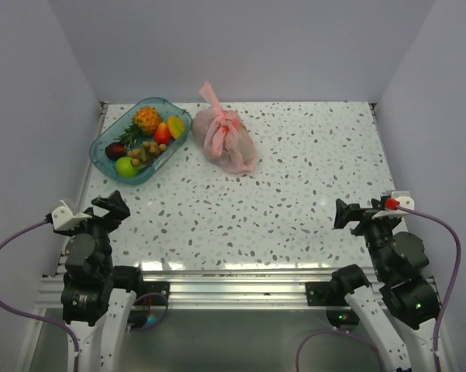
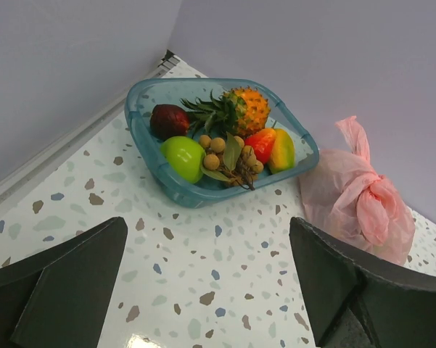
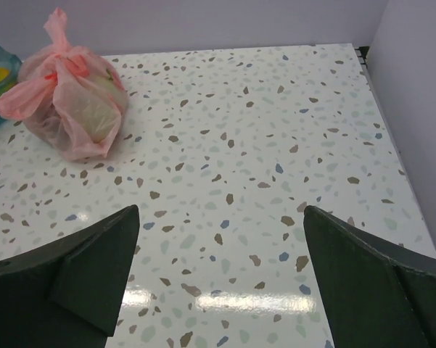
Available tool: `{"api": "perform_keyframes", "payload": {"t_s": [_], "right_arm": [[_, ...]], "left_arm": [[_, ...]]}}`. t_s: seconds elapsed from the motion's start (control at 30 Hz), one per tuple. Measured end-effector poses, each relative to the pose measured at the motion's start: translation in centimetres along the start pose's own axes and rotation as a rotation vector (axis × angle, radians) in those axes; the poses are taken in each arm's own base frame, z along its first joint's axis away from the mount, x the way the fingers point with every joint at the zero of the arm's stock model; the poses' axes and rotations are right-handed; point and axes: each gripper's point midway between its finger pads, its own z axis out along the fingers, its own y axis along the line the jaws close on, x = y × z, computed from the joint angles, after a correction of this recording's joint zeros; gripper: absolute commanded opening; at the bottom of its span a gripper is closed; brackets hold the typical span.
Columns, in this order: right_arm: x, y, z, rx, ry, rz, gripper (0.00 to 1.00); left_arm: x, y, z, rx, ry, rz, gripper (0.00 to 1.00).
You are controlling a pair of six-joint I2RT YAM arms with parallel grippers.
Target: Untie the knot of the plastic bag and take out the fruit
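The pale-pink plastic bag (image 1: 226, 146) lies closed at the far middle of the table, just right of the blue tray. Its knot (image 1: 231, 122) sits on top, with a strip-like tail pointing up and back. The bag also shows in the left wrist view (image 2: 347, 199) and the right wrist view (image 3: 76, 109). The fruit inside shows only as a pale shape through the plastic (image 3: 94, 116). No grapes are in view. My left gripper (image 1: 112, 206) (image 2: 208, 228) and right gripper (image 1: 347, 214) (image 3: 221, 214) are open and empty near the front edge, far from the bag.
The clear blue tray (image 1: 101, 147) at the far left holds a small pineapple (image 1: 147, 118), a lime-green apple (image 1: 125, 166), a dark red fruit, brown longans and a red-yellow fruit. Walls close in the table on the left, back and right.
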Motion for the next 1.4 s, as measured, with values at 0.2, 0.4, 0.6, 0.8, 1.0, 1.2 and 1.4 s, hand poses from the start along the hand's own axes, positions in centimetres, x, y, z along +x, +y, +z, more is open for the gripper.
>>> {"api": "perform_keyframes", "payload": {"t_s": [0.2,0.4,0.6,0.8,1.0,1.2,1.4], "right_arm": [[0.5,0.6,0.7,-0.019,0.041,-0.008,0.99],[0.2,2.6,2.8,-0.078,0.136,-0.024,0.99],[-0.9,6.5,7.1,-0.187,0.233,-0.024,0.99],[1.5,11.9,13.3,-0.345,0.396,0.007,0.99],[7.0,15.7,19.2,-0.426,0.516,0.052,0.99],[11.3,19.6,24.0,-0.488,0.545,0.05,0.97],[13.6,24.8,28.7,-0.541,0.479,0.039,0.91]], "left_arm": [[0.0,0.0,0.0,0.0,0.0,0.0,1.0],[0.0,0.0,0.0,-0.002,0.0,-0.001,1.0],[0.0,0.2,0.1,-0.01,-0.001,-0.001,1.0],[0.1,0.3,0.2,-0.018,0.001,0.001,1.0],[0.2,0.3,0.3,-0.024,0.006,0.004,1.0],[0.5,0.6,0.4,-0.039,0.011,0.009,1.0],[0.5,0.7,0.5,-0.046,0.01,0.01,1.0]]}}
